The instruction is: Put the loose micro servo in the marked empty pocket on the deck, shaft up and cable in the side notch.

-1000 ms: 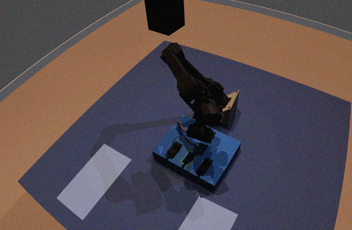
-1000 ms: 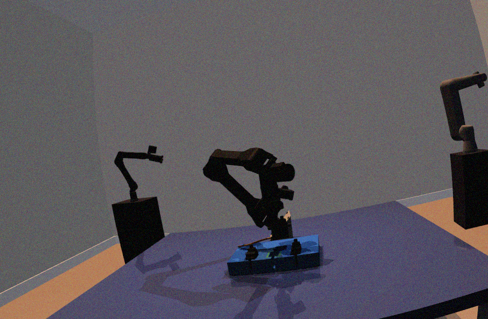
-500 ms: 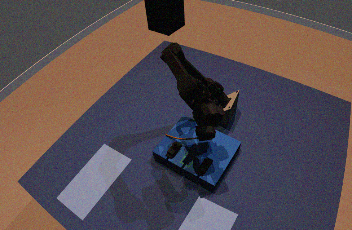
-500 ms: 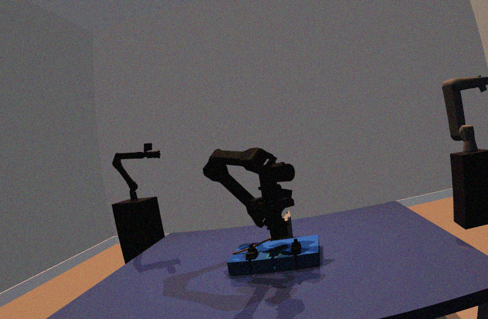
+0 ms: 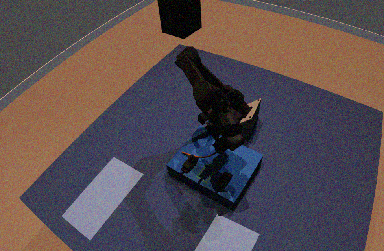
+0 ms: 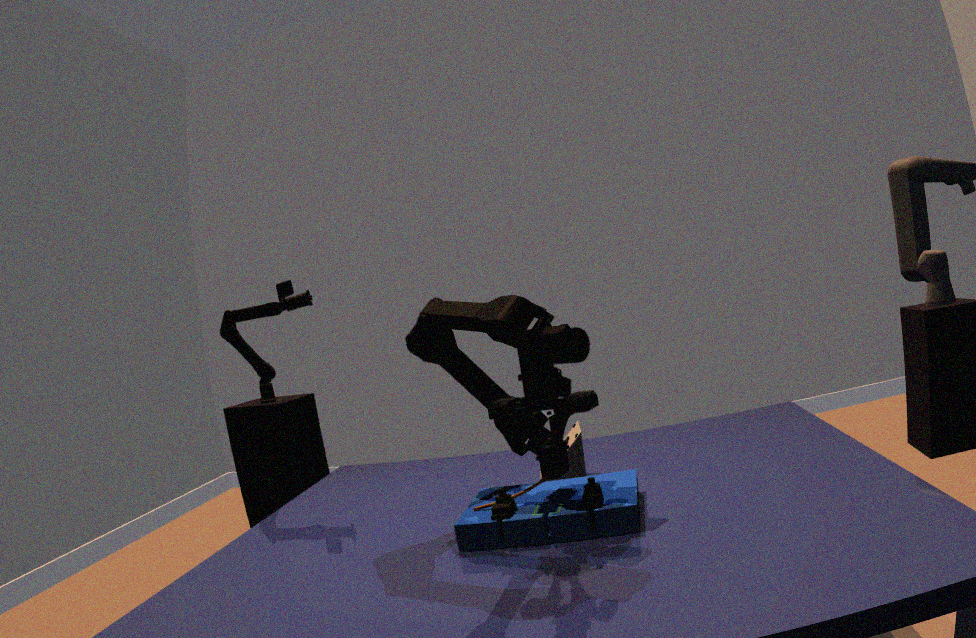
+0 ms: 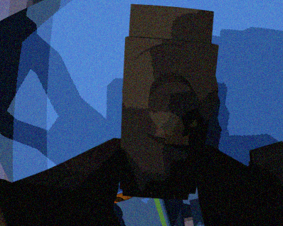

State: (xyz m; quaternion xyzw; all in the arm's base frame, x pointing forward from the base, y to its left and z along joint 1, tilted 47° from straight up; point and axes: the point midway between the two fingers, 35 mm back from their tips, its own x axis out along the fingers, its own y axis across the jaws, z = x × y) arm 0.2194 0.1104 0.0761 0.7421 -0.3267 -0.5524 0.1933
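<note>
The jaws (image 5: 220, 148) (image 6: 554, 473) were closed on the dark servo (image 7: 170, 92), above the blue deck (image 5: 251, 154) (image 6: 617, 519) (image 7: 94, 32), and its orange cable (image 5: 195, 156) (image 6: 508, 498) (image 7: 122, 197) reached toward the left in the top view

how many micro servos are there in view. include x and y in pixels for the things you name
3: two stand on the blue deck (image 5: 251, 154) (image 6: 617, 485) (image 7: 247, 19), one on either side of the green-outlined pocket (image 5: 206, 174) (image 6: 548, 509) (image 7: 161, 212); the third is between the gripper's (image 5: 223, 146) (image 6: 554, 467) (image 7: 165, 167) fingers. None seems hidden, though the picture is dark.

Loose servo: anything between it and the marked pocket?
Nothing visible stands between the held servo and the marked pocket. Its orange cable trails beside the pocket, towards one mounted servo, and might snag there.
</note>
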